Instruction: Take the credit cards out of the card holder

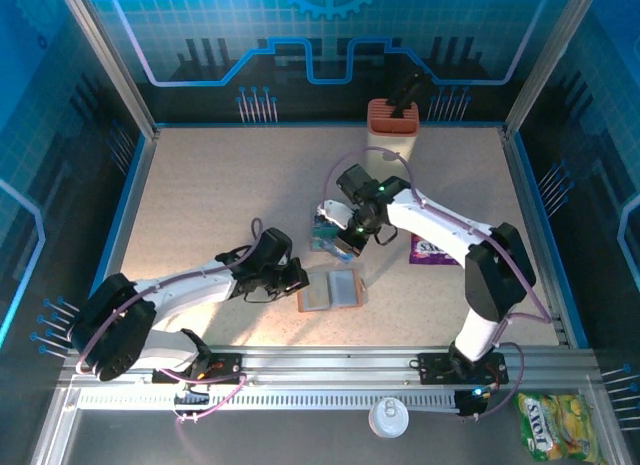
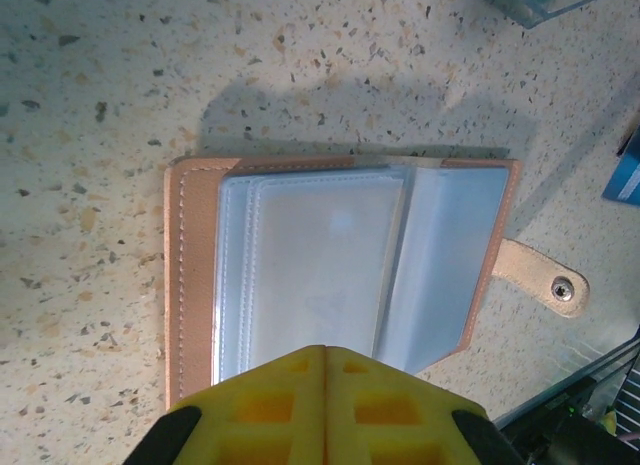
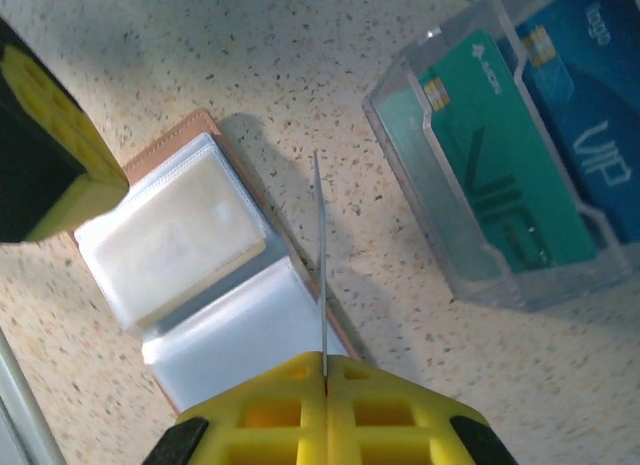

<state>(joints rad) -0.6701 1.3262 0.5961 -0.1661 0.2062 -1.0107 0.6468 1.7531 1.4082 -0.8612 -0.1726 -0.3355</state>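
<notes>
The card holder [image 1: 330, 290] lies open on the speckled table, brown outside with clear-grey pockets [image 2: 310, 265] [image 3: 190, 245]. My left gripper [image 1: 300, 278] is shut, and its yellow tips [image 2: 325, 353] rest over the holder's left edge with nothing visible between them. Just above the holder's right side, my right gripper [image 1: 350, 247] [image 3: 325, 360] is shut on a thin credit card [image 3: 320, 245], seen edge-on. A clear tray [image 3: 470, 255] beside it holds a teal card [image 3: 490, 175] and a blue card [image 3: 590, 135].
A purple snack packet [image 1: 432, 250] lies right of the right gripper. An orange-and-cream upright box [image 1: 392, 115] stands at the back wall. A yellow packet [image 1: 555, 425] and a white lid [image 1: 388, 418] lie in front of the rail.
</notes>
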